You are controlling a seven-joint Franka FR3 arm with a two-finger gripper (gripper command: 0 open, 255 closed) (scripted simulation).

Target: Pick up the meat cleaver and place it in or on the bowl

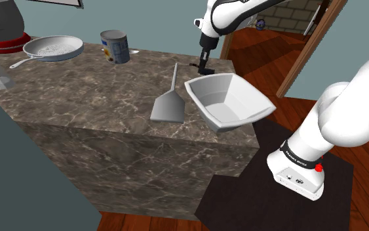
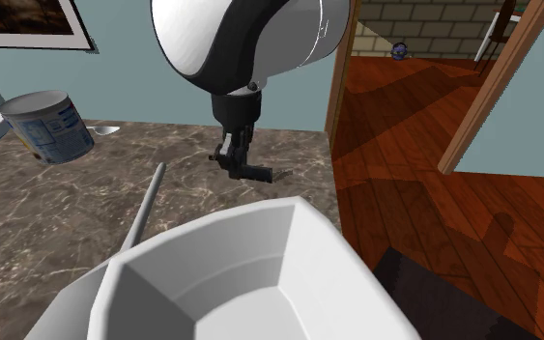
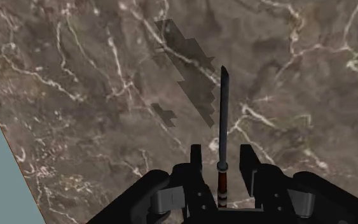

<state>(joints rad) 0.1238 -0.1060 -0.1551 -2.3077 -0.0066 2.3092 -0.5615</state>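
Spoon near can (image 1: pixel 115 46); bowl (image 1: pixel 245 98) at corner

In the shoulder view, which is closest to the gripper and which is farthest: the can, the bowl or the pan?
1. The bowl, just below the gripper.
2. The can, further left.
3. The pan, far left.

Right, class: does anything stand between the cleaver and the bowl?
Nothing visible does. The cleaver sits inside the open gripper, and only countertop separates it from the bowl; the grey spatula lies off to one side.
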